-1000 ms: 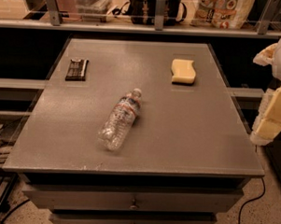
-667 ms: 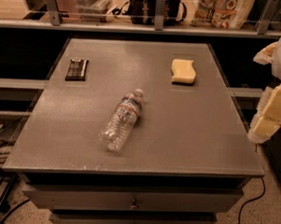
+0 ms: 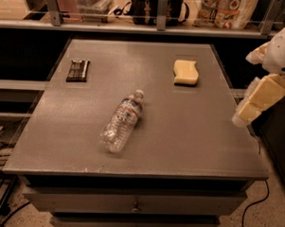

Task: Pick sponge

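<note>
**STATUS: GRIPPER CLOSING IN ON TABLETOP EDGE, SPONGE NOT YET REACHED**

Change since the previous second: the gripper (image 3: 247, 113) has shifted slightly left and upward in the camera view. It now sits at the right edge of the tabletop (image 3: 189, 136) rather than just outside it. Nothing on the tabletop has moved.

Meaning for the task: this is judged to be the early approach phase, and no contact has been made. The sponge (image 3: 186, 72) lies flat in the far right part of the tabletop, well apart from the gripper, with bare surface on all sides. Whether the jaws are apart or together cannot be told from this view. The remaining travel runs inward and toward the far edge, followed by a descent onto the sponge.

Containers:
- Water bottle (image 3: 122, 121): clear plastic, lying on its side near the centre of the tabletop, with the white cap on and pointing toward the far right. No liquid level can be made out. It is well apart from the sponge and is judged to lie outside the approach path.
- Drawers (image 3: 136, 207): located under the tabletop and closed, so their contents are hidden.

Other item: a dark bar (image 3: 78, 70) lies flat at the far left, well apart from everything else
</note>
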Robot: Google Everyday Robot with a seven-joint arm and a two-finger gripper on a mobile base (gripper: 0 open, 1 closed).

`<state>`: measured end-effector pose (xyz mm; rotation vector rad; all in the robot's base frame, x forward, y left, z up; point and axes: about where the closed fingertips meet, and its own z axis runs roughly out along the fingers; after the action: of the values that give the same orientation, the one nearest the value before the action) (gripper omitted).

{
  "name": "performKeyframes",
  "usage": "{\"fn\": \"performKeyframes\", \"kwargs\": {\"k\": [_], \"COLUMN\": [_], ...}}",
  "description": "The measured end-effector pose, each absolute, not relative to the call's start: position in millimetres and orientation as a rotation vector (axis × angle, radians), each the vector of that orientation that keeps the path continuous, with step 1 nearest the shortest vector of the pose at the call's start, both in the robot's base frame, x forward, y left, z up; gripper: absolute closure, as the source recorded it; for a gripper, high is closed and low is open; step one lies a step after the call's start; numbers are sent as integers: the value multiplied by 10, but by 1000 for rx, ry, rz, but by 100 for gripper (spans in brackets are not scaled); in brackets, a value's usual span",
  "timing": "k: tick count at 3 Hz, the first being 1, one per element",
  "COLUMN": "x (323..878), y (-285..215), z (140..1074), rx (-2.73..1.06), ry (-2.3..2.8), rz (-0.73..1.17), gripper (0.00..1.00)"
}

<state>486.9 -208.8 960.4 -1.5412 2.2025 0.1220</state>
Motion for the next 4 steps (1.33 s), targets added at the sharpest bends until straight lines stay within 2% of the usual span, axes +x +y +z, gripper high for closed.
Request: {"fn": "performKeyframes", "kwargs": {"k": [1, 2, 4], "x": [5216, 5527, 5619], "y": [-2074, -1909, -1818], "z": [9536, 9496, 9403], "rx": [-1426, -1337, -1288], "ry": [2184, 2173, 2172], "rz": [208, 217, 248], "gripper": [0, 0, 0]}}
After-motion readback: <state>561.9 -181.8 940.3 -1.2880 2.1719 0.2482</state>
